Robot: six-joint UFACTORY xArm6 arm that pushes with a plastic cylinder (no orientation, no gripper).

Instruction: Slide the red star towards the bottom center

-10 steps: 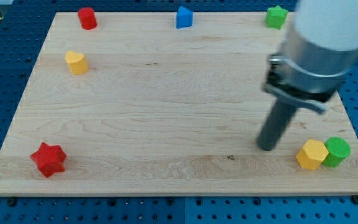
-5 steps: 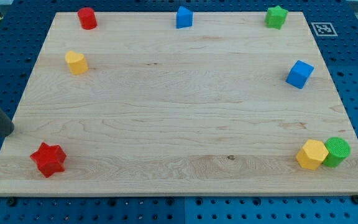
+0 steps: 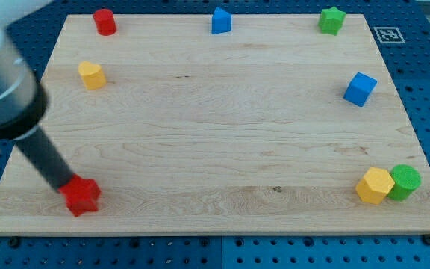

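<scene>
The red star lies on the wooden board near its bottom left corner. My tip touches the star's upper left side. The dark rod slants up to the view's left edge, where the arm's grey body fills the upper left.
A red cylinder, a blue block and a green star line the top edge. A yellow block is at the left, a blue cube at the right. A yellow hexagon and a green cylinder sit bottom right.
My tip swept from the board's right side to the left edge, then came in against the red star. The star has slid a little to the right and down.
</scene>
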